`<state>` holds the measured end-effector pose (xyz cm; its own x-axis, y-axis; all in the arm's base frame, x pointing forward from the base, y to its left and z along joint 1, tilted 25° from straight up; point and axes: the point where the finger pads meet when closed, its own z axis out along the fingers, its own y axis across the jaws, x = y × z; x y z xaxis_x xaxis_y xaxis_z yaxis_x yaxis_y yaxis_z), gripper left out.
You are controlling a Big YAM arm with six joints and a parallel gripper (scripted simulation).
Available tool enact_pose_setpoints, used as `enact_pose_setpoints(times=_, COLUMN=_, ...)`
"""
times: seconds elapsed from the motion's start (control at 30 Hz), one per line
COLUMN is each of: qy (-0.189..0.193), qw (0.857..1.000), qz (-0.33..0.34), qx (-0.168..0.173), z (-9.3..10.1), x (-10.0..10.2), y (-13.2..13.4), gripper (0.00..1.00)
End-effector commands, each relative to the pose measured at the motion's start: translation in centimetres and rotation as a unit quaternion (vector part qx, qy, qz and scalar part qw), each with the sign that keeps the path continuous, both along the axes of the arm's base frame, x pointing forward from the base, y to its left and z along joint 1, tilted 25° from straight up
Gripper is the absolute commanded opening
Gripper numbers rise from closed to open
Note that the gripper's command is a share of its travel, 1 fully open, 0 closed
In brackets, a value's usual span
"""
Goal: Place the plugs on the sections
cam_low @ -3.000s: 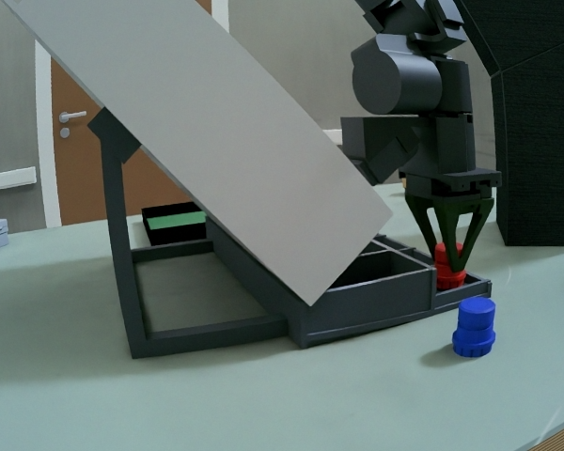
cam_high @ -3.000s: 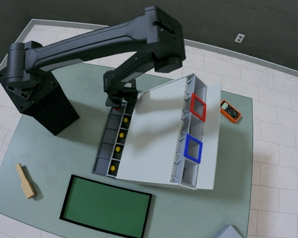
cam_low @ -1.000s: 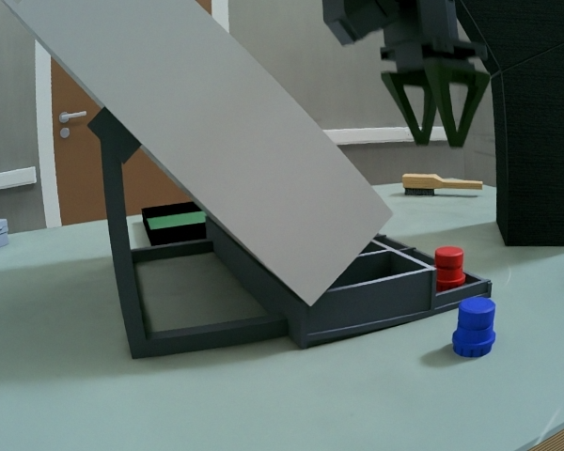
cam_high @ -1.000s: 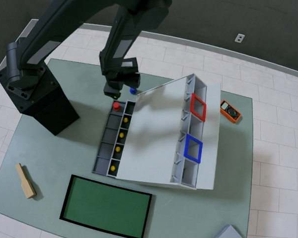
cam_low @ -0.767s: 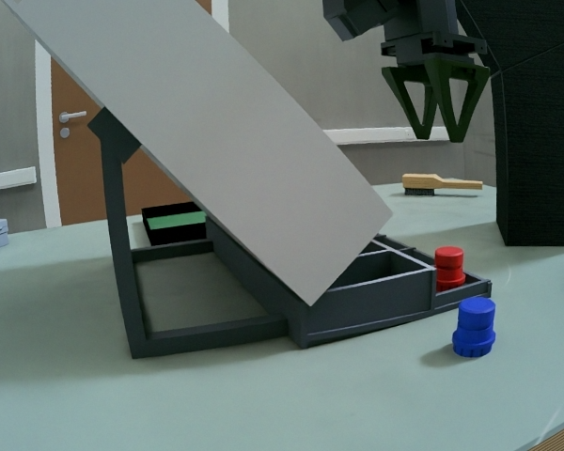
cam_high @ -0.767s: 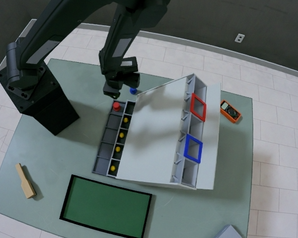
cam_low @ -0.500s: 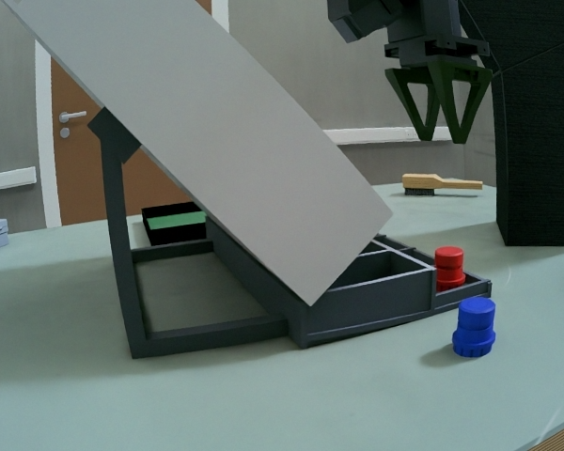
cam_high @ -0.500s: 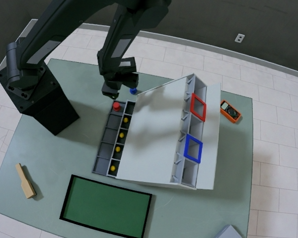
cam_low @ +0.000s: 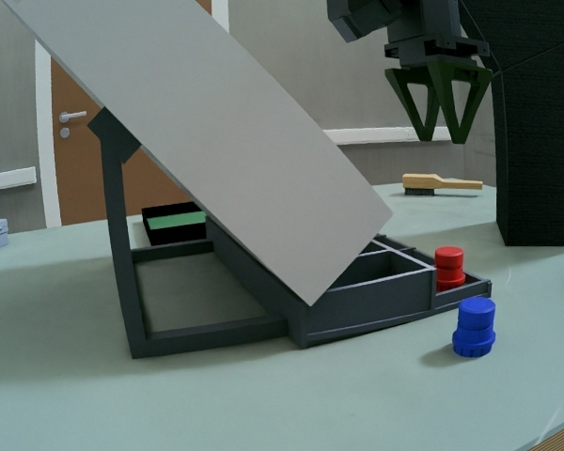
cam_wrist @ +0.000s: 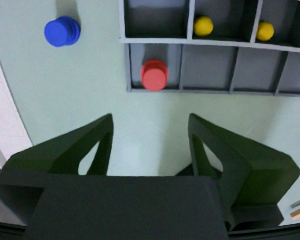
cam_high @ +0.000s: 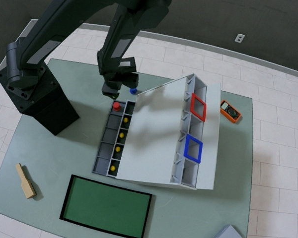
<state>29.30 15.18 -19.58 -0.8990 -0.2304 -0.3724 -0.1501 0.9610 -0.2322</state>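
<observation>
The red plug (cam_high: 116,105) (cam_low: 449,268) (cam_wrist: 154,75) stands upright on the flat front part of the end section of the grey sectioned tray (cam_high: 107,135). The blue plug (cam_high: 132,90) (cam_low: 474,326) (cam_wrist: 62,31) stands on the table just beside that end. My gripper (cam_high: 111,93) (cam_low: 440,138) (cam_wrist: 150,120) is open and empty, well above the table in front of the red plug. Several yellow marbles (cam_high: 121,135) (cam_wrist: 203,26) lie in the rear compartments; the one behind the red plug is empty. The red-banded funnel (cam_high: 199,99) and the blue-banded funnel (cam_high: 194,139) sit atop the sloping cover (cam_high: 154,133) (cam_low: 214,135).
A black-rimmed green tray (cam_high: 66,197) (cam_low: 173,221) lies in front of the cover. A wooden brush (cam_high: 26,181) (cam_low: 440,184) lies at the table's left. An orange multimeter (cam_high: 230,111) lies to the right of the funnels. The robot base (cam_high: 41,102) (cam_low: 540,146) stands near the plugs.
</observation>
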Motion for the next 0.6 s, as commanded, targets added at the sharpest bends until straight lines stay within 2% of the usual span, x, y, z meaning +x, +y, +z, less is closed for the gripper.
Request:
enact_pose_setpoints(times=0.0, qy=0.002, qw=1.000, qz=0.001, qx=-0.002, z=-0.13, x=-0.80, y=-0.52, gripper=0.59)
enact_pose_setpoints(times=0.57, qy=-0.002, qw=1.000, qz=0.001, qx=0.001, z=-0.15, x=-0.74, y=-0.46, gripper=0.59)
